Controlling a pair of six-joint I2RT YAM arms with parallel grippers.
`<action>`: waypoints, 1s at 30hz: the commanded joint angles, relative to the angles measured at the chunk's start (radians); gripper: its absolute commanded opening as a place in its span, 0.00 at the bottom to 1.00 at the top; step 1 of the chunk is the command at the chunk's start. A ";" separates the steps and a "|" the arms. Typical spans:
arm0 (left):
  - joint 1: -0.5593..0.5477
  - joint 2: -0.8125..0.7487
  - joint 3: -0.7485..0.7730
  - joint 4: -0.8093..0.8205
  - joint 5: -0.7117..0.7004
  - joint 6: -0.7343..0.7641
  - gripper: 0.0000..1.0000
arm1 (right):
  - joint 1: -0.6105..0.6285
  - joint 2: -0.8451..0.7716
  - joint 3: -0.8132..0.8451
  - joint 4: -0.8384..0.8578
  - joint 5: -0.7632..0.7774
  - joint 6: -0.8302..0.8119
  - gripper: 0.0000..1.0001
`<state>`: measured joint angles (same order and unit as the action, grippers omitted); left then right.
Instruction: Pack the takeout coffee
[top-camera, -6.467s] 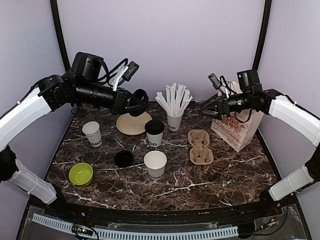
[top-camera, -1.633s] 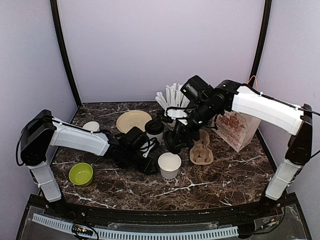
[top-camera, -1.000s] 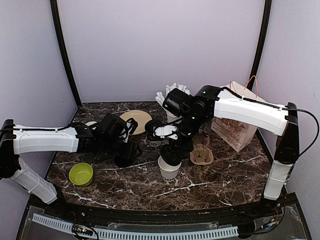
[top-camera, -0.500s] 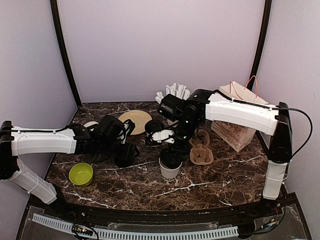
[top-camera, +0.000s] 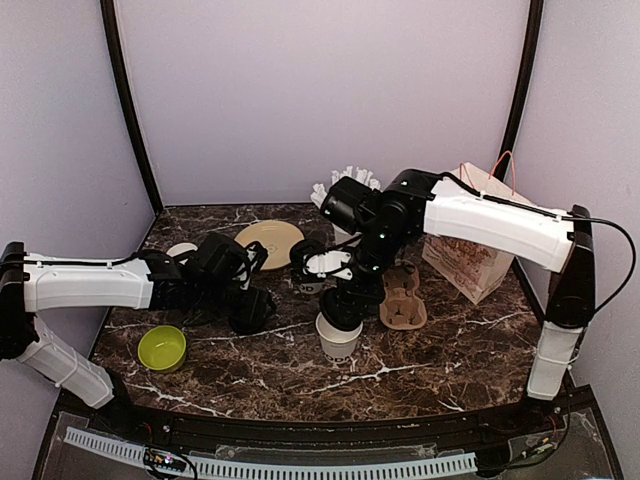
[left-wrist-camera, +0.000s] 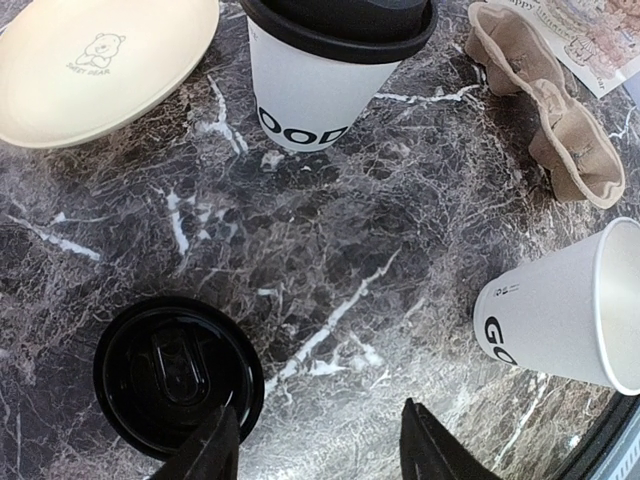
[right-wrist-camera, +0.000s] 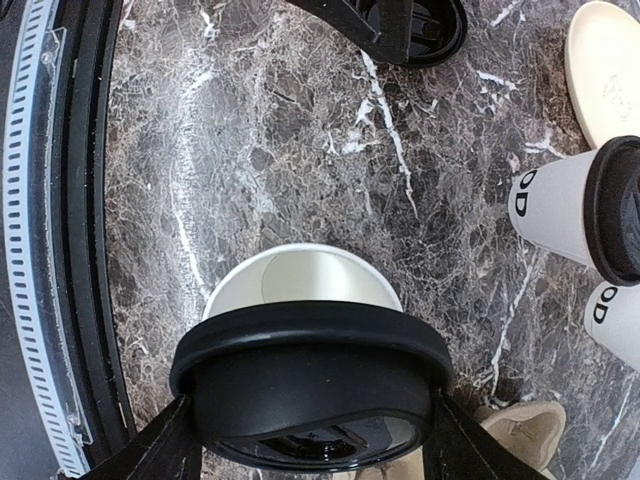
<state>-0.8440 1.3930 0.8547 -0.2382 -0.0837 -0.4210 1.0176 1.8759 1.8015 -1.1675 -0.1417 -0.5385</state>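
As seen overhead, the right arm (top-camera: 480, 225) crowds the lidded coffee cup (top-camera: 305, 253) on the worktop (top-camera: 420, 360). Left wrist: left jaws apart beside a loose lid (left-wrist-camera: 178, 375). Right wrist: right jaws clamp a second lid (right-wrist-camera: 310, 385) above an open cup (right-wrist-camera: 300, 278).

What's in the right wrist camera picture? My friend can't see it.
The right gripper holds a black lid over an open white paper cup on a dark marble table. At the right edge stands a lidded coffee cup; at the top a loose lid lies flat.
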 joint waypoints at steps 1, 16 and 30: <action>0.014 -0.020 0.011 -0.035 -0.022 0.023 0.58 | 0.012 -0.057 -0.031 -0.006 0.020 0.001 0.72; 0.016 -0.041 -0.007 -0.024 -0.009 0.012 0.58 | 0.017 0.018 -0.005 -0.020 0.026 0.000 0.73; 0.016 -0.029 -0.025 0.003 -0.002 0.013 0.58 | 0.028 0.054 0.017 -0.023 0.016 0.005 0.80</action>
<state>-0.8330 1.3853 0.8452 -0.2413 -0.0902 -0.4118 1.0302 1.9087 1.7809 -1.1801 -0.1127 -0.5377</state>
